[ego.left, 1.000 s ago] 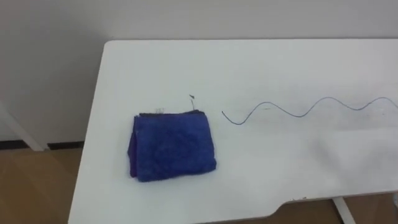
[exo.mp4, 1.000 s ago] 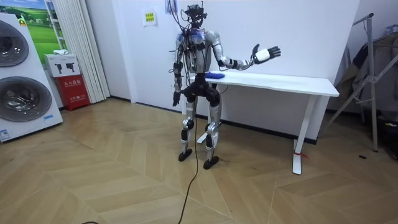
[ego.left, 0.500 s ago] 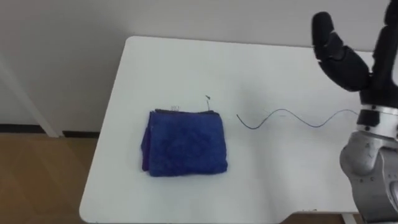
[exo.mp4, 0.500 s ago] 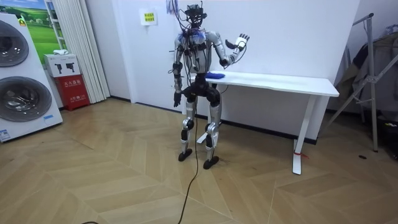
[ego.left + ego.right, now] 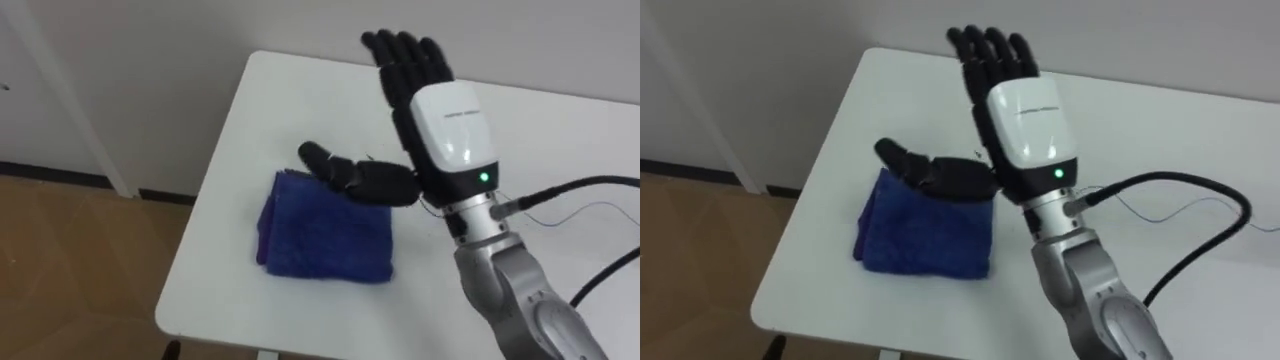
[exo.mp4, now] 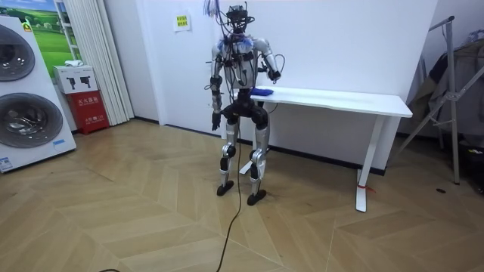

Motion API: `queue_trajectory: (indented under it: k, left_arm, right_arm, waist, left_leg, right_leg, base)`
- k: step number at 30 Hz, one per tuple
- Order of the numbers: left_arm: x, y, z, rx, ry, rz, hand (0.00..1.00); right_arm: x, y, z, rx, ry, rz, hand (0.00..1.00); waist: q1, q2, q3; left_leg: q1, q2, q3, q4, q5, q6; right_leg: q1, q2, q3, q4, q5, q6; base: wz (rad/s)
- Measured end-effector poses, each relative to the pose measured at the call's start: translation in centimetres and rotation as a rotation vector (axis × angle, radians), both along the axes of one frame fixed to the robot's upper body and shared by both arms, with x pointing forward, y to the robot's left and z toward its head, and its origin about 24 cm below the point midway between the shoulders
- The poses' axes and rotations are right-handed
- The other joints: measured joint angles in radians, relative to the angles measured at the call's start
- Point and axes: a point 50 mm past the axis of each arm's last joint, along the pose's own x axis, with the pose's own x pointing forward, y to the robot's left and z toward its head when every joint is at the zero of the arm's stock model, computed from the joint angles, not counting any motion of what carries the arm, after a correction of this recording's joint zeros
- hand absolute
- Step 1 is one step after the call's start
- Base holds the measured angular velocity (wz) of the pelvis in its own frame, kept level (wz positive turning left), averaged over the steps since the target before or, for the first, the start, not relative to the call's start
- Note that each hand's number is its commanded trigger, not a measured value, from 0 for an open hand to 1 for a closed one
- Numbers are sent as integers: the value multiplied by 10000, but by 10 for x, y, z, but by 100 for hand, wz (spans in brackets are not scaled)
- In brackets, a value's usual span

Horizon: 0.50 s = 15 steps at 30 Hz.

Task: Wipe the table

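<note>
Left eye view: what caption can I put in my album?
Robot's open right hand hovers over a folded blue cloth on the white table.
</note>
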Motion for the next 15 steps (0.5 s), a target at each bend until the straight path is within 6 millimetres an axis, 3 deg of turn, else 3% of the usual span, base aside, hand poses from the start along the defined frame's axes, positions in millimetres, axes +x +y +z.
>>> queue_trajectory:
  k: [6,15]
  left_arm:
    - [4,-3,0,203,93,-798,0]
    - [13,-2,3,275,-193,-987,0]
  right_arm:
    - [-4,11,-14,-380,986,545,0]
    - [-9,1,-64,-1520,3615,122,0]
  waist:
    - [248,-107,86]
    - [158,-108,86]
  left_leg:
    - [0,0,-84,-45,0,0]
    - [-150,-5,-295,-55,0,0]
  right_leg:
    - [10,8,0,-43,0,0]
    - [51,1,-250,-185,7,9]
  base:
    - [0]
    - [7]
